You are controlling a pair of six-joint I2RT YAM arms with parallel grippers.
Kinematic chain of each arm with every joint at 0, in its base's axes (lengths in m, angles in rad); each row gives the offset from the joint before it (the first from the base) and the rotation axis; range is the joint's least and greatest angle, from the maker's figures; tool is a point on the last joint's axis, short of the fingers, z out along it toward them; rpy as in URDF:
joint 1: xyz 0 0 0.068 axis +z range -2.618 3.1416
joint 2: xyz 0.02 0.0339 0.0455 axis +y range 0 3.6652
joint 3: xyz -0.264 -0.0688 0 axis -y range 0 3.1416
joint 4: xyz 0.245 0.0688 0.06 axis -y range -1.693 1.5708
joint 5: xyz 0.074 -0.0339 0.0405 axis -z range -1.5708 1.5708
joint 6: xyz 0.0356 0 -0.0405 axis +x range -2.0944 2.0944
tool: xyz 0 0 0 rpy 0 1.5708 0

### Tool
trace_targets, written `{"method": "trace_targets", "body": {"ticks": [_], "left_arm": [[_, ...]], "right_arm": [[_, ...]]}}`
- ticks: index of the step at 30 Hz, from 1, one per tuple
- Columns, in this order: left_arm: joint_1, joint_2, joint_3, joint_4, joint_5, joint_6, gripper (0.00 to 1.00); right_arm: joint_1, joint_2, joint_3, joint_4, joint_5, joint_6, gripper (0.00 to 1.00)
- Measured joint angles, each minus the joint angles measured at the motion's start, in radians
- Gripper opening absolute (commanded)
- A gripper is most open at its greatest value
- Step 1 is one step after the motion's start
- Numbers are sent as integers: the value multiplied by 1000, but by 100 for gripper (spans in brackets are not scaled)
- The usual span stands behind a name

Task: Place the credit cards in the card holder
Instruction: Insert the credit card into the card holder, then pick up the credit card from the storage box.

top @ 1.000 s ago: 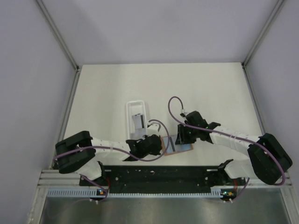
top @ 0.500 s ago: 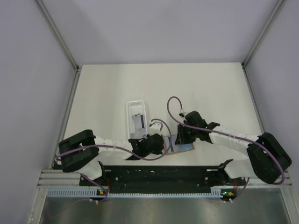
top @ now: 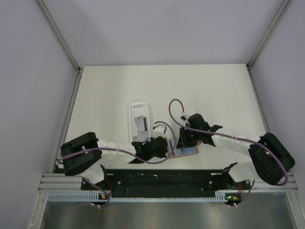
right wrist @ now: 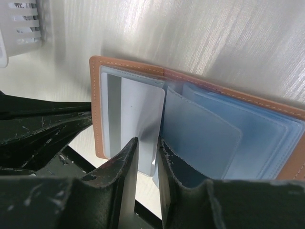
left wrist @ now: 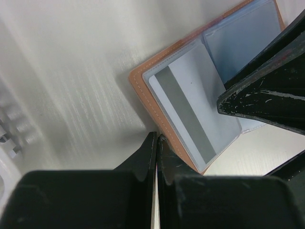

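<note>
Low in the frame, right of the white tray, our left gripper is clamped shut on nothing, tips at the orange edge of the open card holder. One credit card lies fully inside its left sleeve. The right gripper, jaws a sliver apart and empty, is at the card's inner edge. Next, we judge, comes letting go and pulling back.

One card holder, one white tray, three credit cards in view.
</note>
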Motion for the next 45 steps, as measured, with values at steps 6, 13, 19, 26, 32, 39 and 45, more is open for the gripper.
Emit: {"method": "trace_targets", "body": {"ticks": [6, 13, 19, 26, 32, 39, 45], "left_arm": [[0, -1, 0, -1, -2, -1, 0], [0, -69, -5, -101, -13, 6, 10], [0, -230, -16, -212, -69, 16, 28], [51, -478, -22, -340, -152, 30, 42], [227, -721, -57, -426, -201, 33, 50], [366, -801, -82, -514, -222, 33, 53], [442, -799, -149, -523, -185, 24, 54]], "right_arm": [[5, -22, 0, -4, 5, 3, 43], [11, -208, 1, -74, 130, -8, 51], [11, -306, 1, -111, 208, -8, 52], [11, -312, 1, -119, 215, -9, 52], [11, -291, 33, -126, 193, -10, 52], [11, -144, 222, -117, 138, -27, 52], [29, -1, 369, -103, 110, -34, 52]]}}
